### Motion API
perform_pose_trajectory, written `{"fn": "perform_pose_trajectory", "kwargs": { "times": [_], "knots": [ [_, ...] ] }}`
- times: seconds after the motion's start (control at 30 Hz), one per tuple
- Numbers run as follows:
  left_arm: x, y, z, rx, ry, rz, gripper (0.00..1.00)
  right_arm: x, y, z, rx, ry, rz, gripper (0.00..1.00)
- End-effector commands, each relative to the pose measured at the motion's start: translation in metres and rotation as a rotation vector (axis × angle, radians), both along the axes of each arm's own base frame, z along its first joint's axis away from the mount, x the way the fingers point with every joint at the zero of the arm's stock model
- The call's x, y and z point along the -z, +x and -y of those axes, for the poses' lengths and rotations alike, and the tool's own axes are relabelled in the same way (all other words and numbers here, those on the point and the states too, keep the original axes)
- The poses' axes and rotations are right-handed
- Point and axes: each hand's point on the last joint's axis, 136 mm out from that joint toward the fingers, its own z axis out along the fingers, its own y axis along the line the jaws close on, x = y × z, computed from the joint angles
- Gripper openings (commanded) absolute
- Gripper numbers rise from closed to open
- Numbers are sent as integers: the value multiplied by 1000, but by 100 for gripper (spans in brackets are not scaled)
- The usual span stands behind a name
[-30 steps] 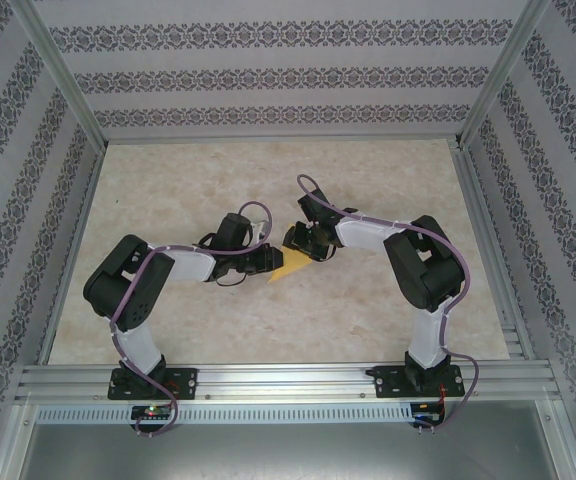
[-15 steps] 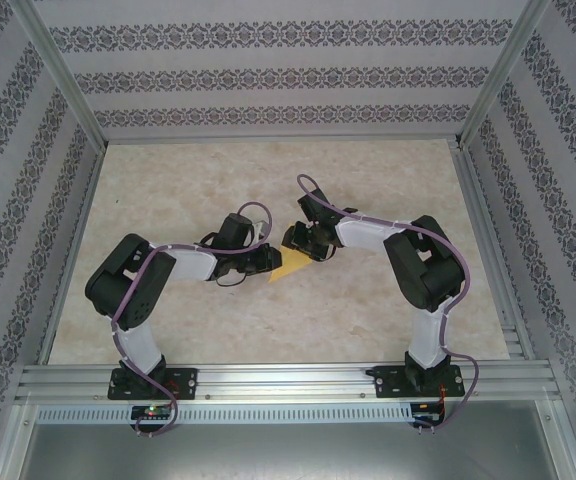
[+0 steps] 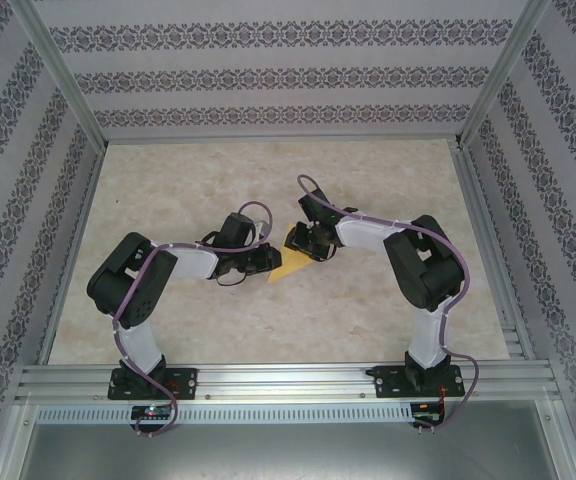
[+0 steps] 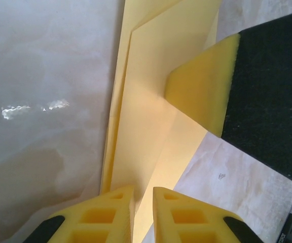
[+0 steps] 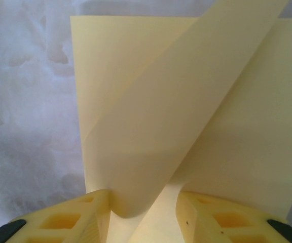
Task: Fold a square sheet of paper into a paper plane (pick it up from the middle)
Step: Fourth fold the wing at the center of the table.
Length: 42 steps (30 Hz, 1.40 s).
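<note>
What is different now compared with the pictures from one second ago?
Very little. The left arm edged slightly right, toward the yellow paper. The left gripper holds the paper's edge; the right gripper straddles a raised flap. Paper and right arm stayed in place.

The folded paper's [image 5: 196, 131] curled flap stands between the hand's [image 5: 145, 205] parted fingers [image 5: 60, 220].

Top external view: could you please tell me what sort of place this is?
Probably a robot test cell in a lab: an aluminium frame encloses a marble-look table, patterned panels wall off three sides, and the left arm and right arm are bolted to a rail at its near edge.
</note>
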Motion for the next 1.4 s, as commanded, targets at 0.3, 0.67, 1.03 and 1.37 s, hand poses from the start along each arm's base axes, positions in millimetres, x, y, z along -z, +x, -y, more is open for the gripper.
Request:
{"fn": "perform_pose_trajectory", "kwargs": {
  "times": [0.3, 0.67, 1.03, 1.37],
  "knots": [
    [-38, 13, -3, -9, 33, 118, 18, 69, -45, 45, 15, -237, -216, 40],
    [-38, 8, 5, 38, 39, 115, 15, 69, -43, 44, 14, -239, -218, 39],
    [-33, 3, 23, 87, -56, 77, 16, 70, -43, 45, 9, -267, -217, 45],
    [-11, 2, 18, 76, 7, 36, 14, 73, -44, 47, 20, -276, -228, 46]
  ]
}}
